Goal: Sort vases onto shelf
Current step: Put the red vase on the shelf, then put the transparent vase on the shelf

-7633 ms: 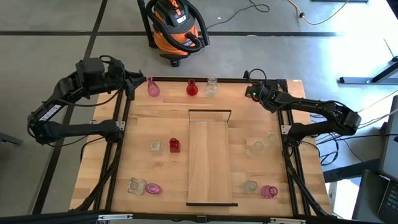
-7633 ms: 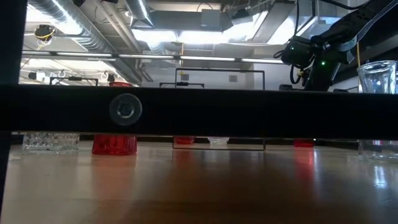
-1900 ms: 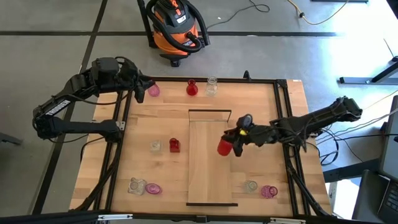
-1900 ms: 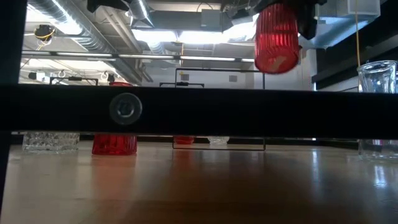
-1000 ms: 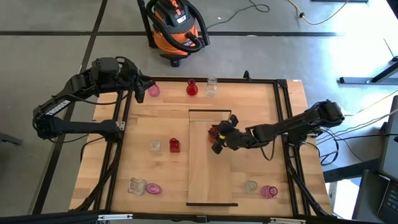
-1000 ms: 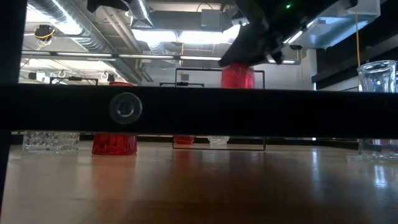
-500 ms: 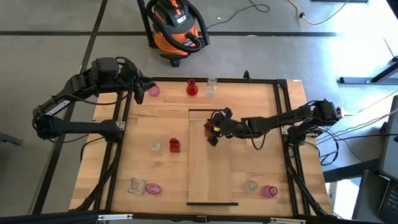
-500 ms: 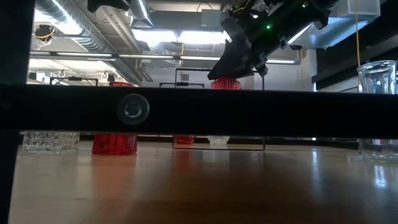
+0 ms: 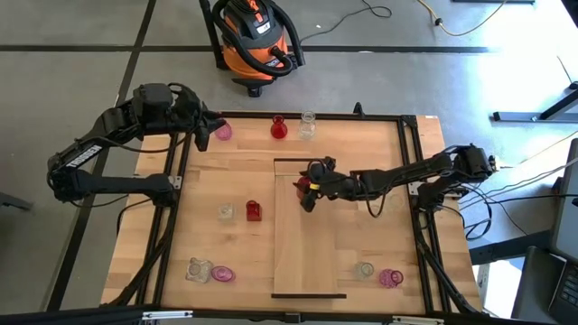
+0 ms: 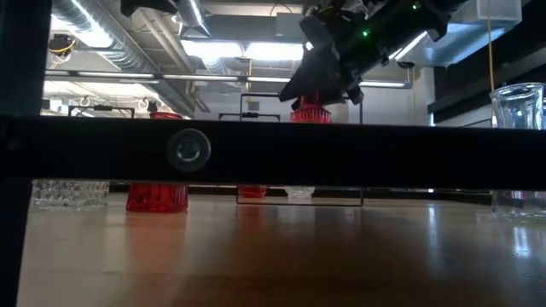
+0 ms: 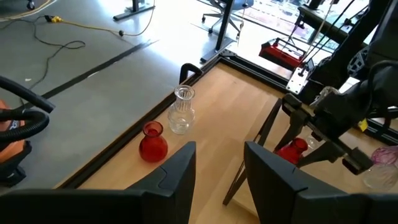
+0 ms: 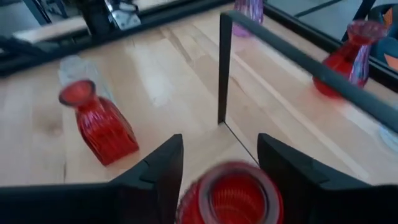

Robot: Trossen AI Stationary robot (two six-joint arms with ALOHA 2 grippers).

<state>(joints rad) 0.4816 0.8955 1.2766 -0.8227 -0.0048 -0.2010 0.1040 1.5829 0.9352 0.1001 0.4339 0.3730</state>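
Right gripper spread around red vase on shelf; a finger snagging on withdrawal could topple it

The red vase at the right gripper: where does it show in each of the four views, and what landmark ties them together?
High view: red vase on the shelf, near its far end, at the right gripper.
Low view: upper middle, under the dark arm.
Left wrist view: far right, beside the other arm's gripper.
Right wrist view: bottom centre, between the fingers.
Shared landmark: the shelf's black end frame.
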